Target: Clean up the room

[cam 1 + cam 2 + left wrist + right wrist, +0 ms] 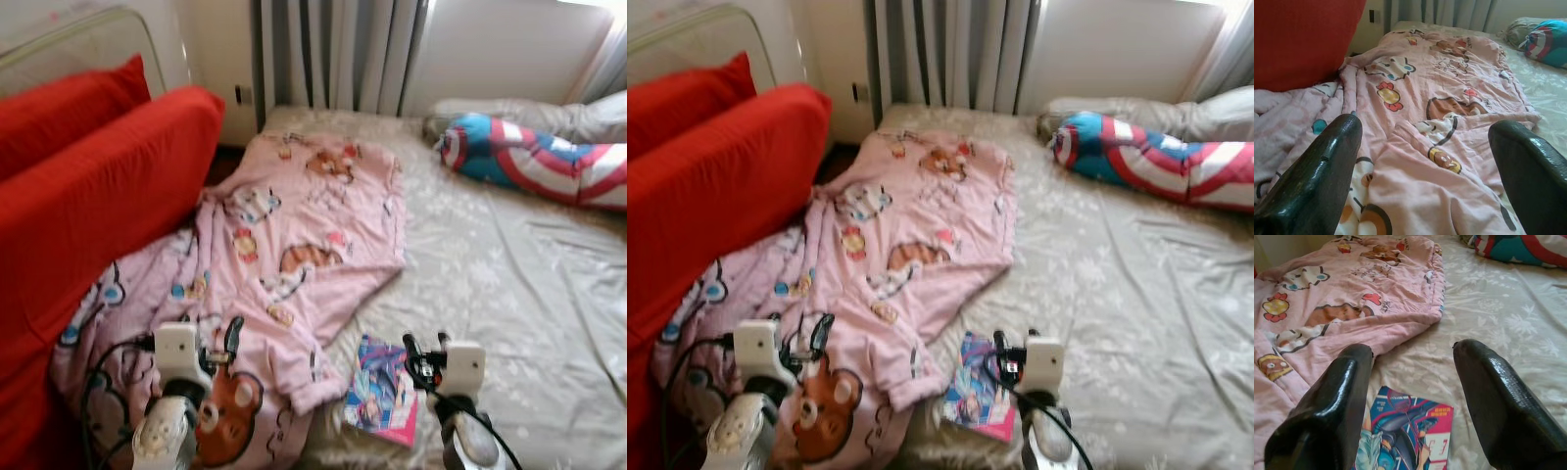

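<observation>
- Two grippers are held apart-fingered and empty above the near end of the bed point(509, 294): the left gripper point(1425, 161) over the pink cartoon blanket point(294, 235), the right gripper point(1413, 391) over a comic book point(1405, 440).
- On the bed, the blanket is spread crumpled against the red cushions point(88, 196); the comic book lies just beside the blanket's near edge.
- Judged next: the book is best pinched at a free edge, clear of the blanket's fold.

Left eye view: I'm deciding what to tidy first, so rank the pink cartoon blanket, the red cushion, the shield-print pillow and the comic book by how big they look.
1. Pink cartoon-print blanket.
2. Red cushion, cropped.
3. Shield-print pillow, also cropped.
4. Comic book, smallest.
</observation>
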